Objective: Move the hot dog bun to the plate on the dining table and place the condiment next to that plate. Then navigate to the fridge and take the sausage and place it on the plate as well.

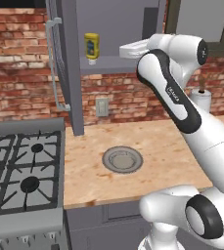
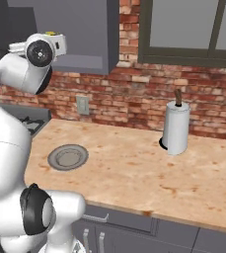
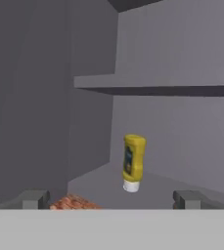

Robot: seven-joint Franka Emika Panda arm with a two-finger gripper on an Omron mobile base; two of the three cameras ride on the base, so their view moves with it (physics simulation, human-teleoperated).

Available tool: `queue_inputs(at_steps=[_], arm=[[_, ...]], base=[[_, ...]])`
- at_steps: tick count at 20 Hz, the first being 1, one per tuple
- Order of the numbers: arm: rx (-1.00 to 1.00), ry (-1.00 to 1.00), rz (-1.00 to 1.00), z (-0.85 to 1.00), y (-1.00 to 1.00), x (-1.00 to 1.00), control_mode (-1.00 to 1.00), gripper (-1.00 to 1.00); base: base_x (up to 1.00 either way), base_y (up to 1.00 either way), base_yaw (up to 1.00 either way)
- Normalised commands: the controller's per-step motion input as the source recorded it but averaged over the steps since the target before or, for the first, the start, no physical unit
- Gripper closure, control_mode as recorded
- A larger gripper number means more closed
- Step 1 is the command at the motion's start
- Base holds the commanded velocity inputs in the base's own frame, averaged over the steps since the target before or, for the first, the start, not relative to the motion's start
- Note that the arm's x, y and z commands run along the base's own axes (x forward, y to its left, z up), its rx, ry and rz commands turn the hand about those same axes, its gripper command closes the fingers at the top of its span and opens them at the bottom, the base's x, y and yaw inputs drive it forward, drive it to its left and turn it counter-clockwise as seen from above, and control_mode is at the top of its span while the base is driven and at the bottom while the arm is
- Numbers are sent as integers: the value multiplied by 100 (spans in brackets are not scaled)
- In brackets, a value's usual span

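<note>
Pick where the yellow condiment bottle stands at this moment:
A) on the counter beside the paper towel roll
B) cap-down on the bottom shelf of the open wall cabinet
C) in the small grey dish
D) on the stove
B: the condiment bottle stands cap-down on the open cabinet's bottom shelf, above the counter.

Two cameras sit behind the arm, one on each side, looking down at the same wood counter (image 1: 157,146) and small grey dish (image 1: 123,159). A third camera rides on the claw (image 3: 111,197) and looks close into the cupboard (image 3: 182,58) ahead of it.
</note>
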Motion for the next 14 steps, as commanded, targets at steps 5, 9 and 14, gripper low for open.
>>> queue_inputs(at_steps=[5, 9, 14], arm=[[2, 0, 7, 0, -9, 49, -100, -100], [2, 0, 6, 0, -2, 55, -100, -100], [1, 0, 6, -2, -2, 52, -100, -100]], base=[[0, 0, 0], [0, 0, 0], [0, 0, 0]])
